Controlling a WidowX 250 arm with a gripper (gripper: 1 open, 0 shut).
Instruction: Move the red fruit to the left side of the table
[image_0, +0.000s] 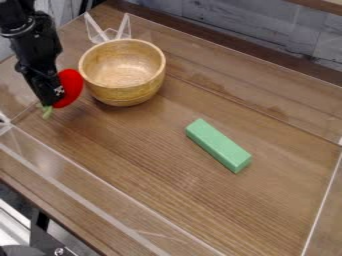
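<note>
One red fruit (66, 88), one bowl (122, 71), one green block (218, 145), one arm. Fruit at left edge of table (160, 190), just left of bowl, partly hidden by fingers (50, 92). Green stem points down-left; fruit round, no clear long axis. Fingers against fruit; gripping or released, cannot tell.
</note>
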